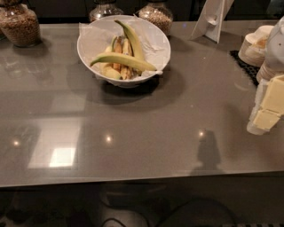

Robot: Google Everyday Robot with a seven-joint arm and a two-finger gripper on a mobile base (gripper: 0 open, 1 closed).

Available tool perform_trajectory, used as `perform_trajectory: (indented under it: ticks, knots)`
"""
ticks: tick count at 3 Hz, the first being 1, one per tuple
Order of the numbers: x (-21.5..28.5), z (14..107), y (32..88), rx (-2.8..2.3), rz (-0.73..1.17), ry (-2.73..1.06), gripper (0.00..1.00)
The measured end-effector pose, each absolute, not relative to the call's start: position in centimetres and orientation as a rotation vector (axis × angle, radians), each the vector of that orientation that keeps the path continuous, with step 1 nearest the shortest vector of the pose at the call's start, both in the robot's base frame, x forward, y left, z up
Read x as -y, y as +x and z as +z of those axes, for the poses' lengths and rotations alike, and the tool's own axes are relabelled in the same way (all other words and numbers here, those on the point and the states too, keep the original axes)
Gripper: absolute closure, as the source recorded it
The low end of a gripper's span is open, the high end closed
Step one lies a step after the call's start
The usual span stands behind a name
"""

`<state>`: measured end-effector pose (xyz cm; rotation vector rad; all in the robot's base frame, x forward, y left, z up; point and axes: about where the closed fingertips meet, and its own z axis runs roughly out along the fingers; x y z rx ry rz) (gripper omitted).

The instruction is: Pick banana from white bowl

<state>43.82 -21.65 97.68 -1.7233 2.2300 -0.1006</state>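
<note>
The banana (124, 61) is long, yellow with greenish tips, and lies across the front of the white bowl (87, 39), on top of the other fruit. The bowl stands at the back middle of the grey counter and is lined with crumpled white paper. Another yellow banana (132, 37) leans more upright behind it, and short orange-yellow pieces (119, 49) lie between them. My gripper (269, 108), white with pale yellow parts, hangs at the right edge of the view, well to the right of the bowl and nearer the front, holding nothing that shows.
Glass jars stand along the back: one at the far left (17, 24) and two behind the bowl (104, 9) (156, 14). A white stand (212, 20) is at the back right. Stacked white dishes (254, 48) sit on a black mat (245, 65). The counter's front edge (133, 179) runs below.
</note>
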Motion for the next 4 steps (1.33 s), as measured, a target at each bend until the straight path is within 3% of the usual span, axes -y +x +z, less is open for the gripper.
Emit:
perform_trajectory:
  ticks: [2, 4]
  knots:
    - [21.1, 97.8, 44.2, -2.201, -0.098, -1.708, 0.00]
    - [14.0, 98.9, 49.7, -1.975, -0.029, -1.658, 0.00]
